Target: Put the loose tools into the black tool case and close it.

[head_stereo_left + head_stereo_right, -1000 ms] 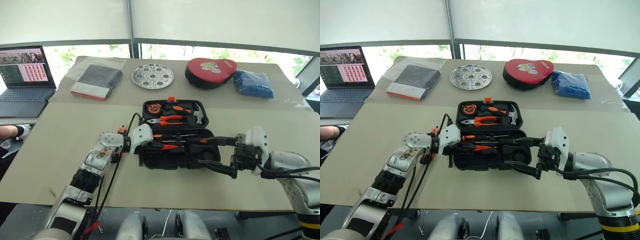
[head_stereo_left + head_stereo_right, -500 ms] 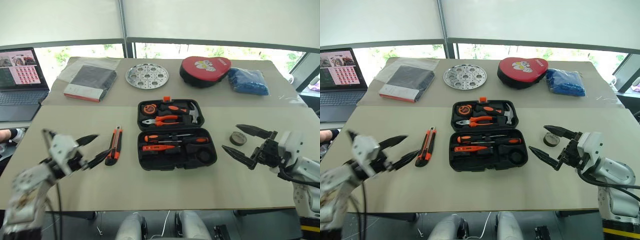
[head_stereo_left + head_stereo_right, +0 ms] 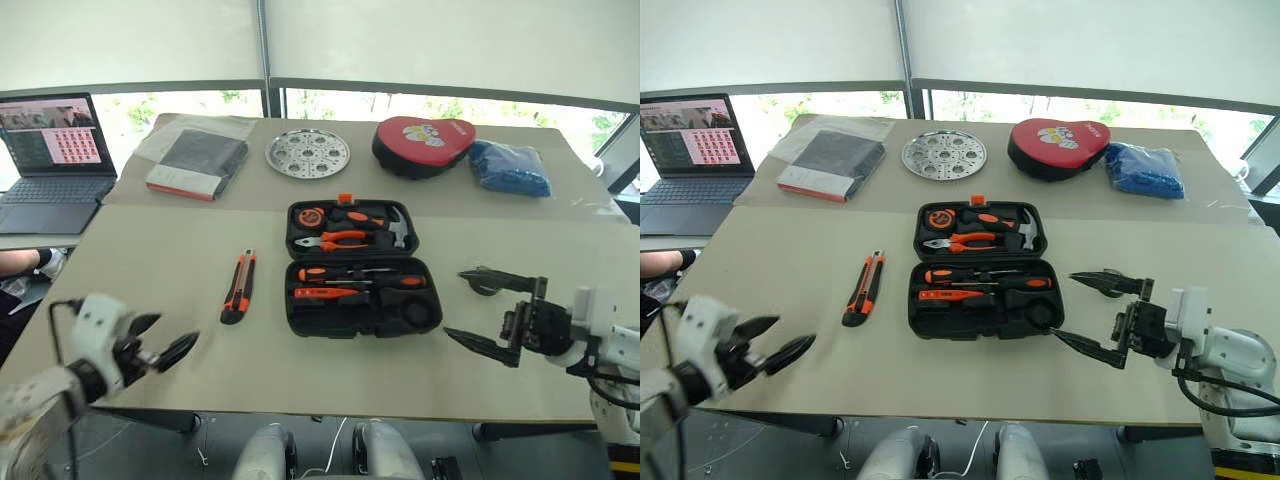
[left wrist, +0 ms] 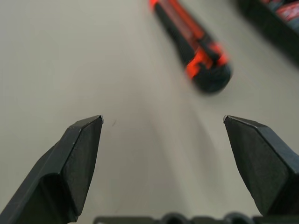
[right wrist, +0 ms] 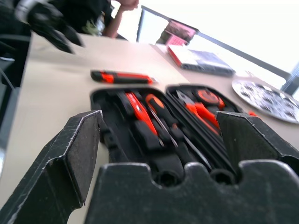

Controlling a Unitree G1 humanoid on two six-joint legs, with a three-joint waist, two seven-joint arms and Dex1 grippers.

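Utility knife (image 3: 238,286) left of tool case (image 3: 360,268)

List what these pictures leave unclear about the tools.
- Tape roll: head views, mostly hidden behind the right gripper's upper finger.
- Utility knife: left wrist view, blurred, far end cut off by the picture's edge.
- Tool case: head views, corner recess too dark to read.

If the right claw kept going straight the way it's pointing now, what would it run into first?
Most likely the open black tool case. The right claw points level across the table toward its near half, and its wrist view looks straight over the screwdrivers inside. It might skim just above; depth is unclear.
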